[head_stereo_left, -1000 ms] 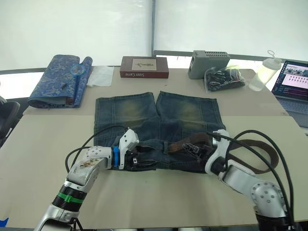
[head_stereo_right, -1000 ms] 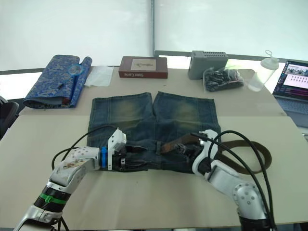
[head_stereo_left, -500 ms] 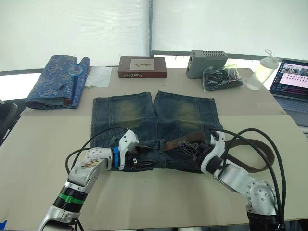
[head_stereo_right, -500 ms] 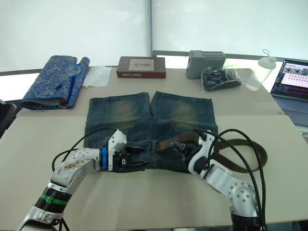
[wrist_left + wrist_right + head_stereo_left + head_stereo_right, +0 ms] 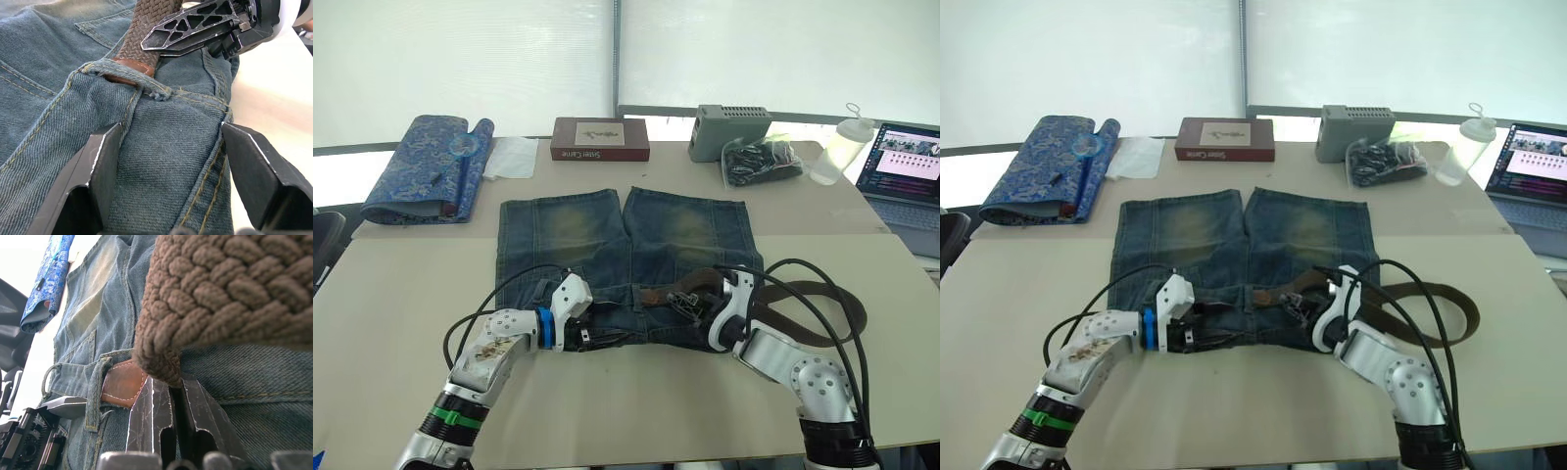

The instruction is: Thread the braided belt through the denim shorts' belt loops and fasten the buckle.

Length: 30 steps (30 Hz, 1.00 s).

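I see my left claw (image 5: pixel 599 336) spread open on the near waistband of the shorts (image 5: pixel 625 262) at mid-table – a loop (image 5: pixel 128 78) with the belt (image 5: pixel 150 31) tip tucked under it. My right claw (image 5: pixel 690 305) pinches the belt just right.

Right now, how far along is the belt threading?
Early. The belt's leather tip is entering one loop on the shorts. In hand: the right pincer grips the belt near the tip; the open left pincer straddles the waistband. Left: most of the belt lies off the shorts to the right; remaining loops and buckling.
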Motion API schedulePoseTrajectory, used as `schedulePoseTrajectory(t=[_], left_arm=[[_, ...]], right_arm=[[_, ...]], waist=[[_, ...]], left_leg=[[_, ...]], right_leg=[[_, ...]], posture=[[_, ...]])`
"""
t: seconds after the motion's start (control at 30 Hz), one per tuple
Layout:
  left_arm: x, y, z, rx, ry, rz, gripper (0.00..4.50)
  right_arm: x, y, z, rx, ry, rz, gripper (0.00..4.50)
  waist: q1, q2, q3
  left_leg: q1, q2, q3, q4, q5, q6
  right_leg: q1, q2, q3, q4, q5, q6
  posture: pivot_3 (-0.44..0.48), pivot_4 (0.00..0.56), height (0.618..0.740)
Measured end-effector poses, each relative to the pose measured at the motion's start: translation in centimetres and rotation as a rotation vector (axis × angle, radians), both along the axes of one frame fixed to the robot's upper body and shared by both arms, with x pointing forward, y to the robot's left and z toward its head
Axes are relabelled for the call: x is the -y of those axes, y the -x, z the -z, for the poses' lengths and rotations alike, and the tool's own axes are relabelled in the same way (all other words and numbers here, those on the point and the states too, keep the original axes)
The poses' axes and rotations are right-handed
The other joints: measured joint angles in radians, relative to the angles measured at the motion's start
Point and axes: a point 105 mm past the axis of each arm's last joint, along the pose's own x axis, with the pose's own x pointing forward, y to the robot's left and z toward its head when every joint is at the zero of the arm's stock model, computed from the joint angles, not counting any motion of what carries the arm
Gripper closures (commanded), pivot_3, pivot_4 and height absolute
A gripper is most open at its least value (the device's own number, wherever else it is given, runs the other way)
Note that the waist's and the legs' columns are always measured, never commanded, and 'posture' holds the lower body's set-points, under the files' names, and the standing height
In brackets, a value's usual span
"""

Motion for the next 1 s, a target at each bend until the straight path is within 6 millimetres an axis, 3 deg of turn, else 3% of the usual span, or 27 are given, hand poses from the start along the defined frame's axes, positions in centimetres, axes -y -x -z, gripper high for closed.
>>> schedulePoseTrajectory(t=[0.4,0.6,0.7,0.83,0.97,1.0], left_arm=[[0.4,-0.3,0.1,-0.054,0.064,-0.051,1.11],[0.1,-0.9,-0.7,-0.295,0.234,-0.131,1.11],[-0.5,-1.5,-2.1,-0.452,0.358,-0.18,1.11],[-1.1,-2.0,-3.3,-0.513,0.416,-0.207,2.39],[-1.2,-1.6,-3.1,-0.558,0.407,-0.205,4.33],[-1.2,-1.5,-3.0,-0.565,0.403,-0.2,4.43]], right_arm=[[-2.4,0.6,-0.7,0.059,0.04,-0.143,4.5],[-3.9,0.5,-0.8,0.054,-0.031,-0.163,4.5],[-3.8,0.5,-1.0,0.067,-0.039,-0.169,4.5],[-3.8,0.5,-1.0,0.075,-0.042,-0.176,4.5],[-3.9,0.5,-1.1,0.077,-0.048,-0.18,4.5],[-4.0,0.5,-1.1,0.077,-0.049,-0.181,4.5]], waist=[[0.005,0.001,0.0],[0.003,0.001,0.0],[0.002,0.001,0.0],[0.001,0.001,0.0],[0.002,0.001,0.0],[0.002,0.001,0.0]], left_leg=[[-0.001,0.0,0.0,0.0,0.0,0.0],[-0.001,0.0,0.0,0.0,0.0,0.0],[-0.001,-0.001,0.0,0.001,0.0,0.0],[-0.001,-0.001,0.0,0.001,0.0,0.0],[-0.001,-0.002,0.0,0.001,0.001,-0.001],[-0.001,-0.002,0.0,0.001,0.001,-0.001]], right_leg=[[0.0,0.0,0.0,0.0,0.0,0.0],[0.0,0.001,-0.001,0.001,0.0,0.001],[-0.001,0.001,-0.001,0.001,0.001,0.003],[0.0,0.002,-0.001,0.001,0.001,0.003],[0.0,0.002,-0.001,0.001,0.001,0.003],[0.0,0.002,-0.001,0.001,0.001,0.003]], posture=[[0.0,0.15,0.74],[0.0,0.15,0.74],[0.0,0.15,0.74],[0.0,0.15,0.74],[0.0,0.15,0.74],[0.0,0.15,0.74]])
